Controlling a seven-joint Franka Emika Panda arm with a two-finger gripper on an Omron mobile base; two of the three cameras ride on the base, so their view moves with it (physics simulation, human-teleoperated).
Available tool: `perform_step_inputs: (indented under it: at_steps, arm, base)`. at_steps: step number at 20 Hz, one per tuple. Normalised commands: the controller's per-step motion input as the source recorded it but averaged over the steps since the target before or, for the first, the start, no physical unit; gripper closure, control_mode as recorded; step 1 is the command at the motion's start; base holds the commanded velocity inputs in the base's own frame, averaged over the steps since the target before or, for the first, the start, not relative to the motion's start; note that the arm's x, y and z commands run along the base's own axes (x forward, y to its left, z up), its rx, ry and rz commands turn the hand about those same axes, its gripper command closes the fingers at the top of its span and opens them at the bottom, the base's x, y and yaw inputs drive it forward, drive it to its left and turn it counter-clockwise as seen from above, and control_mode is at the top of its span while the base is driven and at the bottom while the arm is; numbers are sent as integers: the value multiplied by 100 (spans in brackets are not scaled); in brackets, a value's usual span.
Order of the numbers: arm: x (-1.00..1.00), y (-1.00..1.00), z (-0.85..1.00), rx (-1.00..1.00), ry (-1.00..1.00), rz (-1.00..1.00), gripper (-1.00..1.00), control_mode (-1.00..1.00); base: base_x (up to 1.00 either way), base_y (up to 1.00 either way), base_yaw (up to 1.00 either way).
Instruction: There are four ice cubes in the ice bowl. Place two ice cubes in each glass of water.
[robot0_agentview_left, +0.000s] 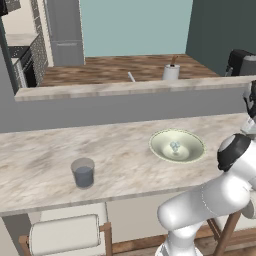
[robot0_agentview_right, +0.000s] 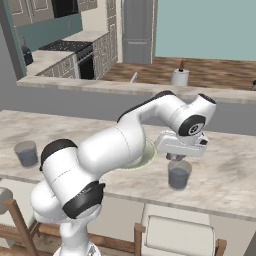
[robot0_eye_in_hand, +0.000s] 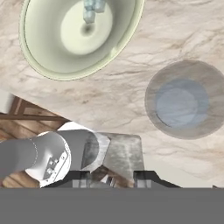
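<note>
The pale green ice bowl (robot0_agentview_left: 192, 152) sits on the marble counter with a small cluster of ice cubes (robot0_agentview_left: 175, 146) at its middle. In the hand view the ice bowl (robot0_eye_in_hand: 48, 52) lies at the upper left, its ice cubes (robot0_eye_in_hand: 92, 8) at the top edge. One glass of water (robot0_agentview_left: 83, 172) stands far left of the bowl; a second glass (robot0_agentview_right: 179, 175) stands right of it. My gripper (robot0_agentview_right: 175, 158) hovers just above this second glass (robot0_eye_in_hand: 183, 99). Between the fingertips of my gripper (robot0_eye_in_hand: 112, 177) is a translucent ice cube (robot0_eye_in_hand: 124, 153), gripped.
A white mug with a brown stick (robot0_agentview_left: 171, 71) stands beyond the raised ledge behind the counter. Cushioned stools (robot0_agentview_left: 65, 235) (robot0_agentview_right: 180, 235) stand under the counter's front edge. My arm hides much of the bowl (robot0_agentview_right: 149, 155) in the right base view.
</note>
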Motion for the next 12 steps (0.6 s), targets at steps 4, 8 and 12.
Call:
perform_step_inputs:
  at_steps: [4, 8, 12]
  arm:
    - [1, 6, -38, -3, 0, -3, 100, -100]
    - [8, 0, -28, -4, 1, -3, 100, -100]
    - [32, 0, -15, -7, 0, -2, 100, -100]
  base:
    - [0, 0, 0]
    - [0, 0, 0]
    - [0, 0, 0]
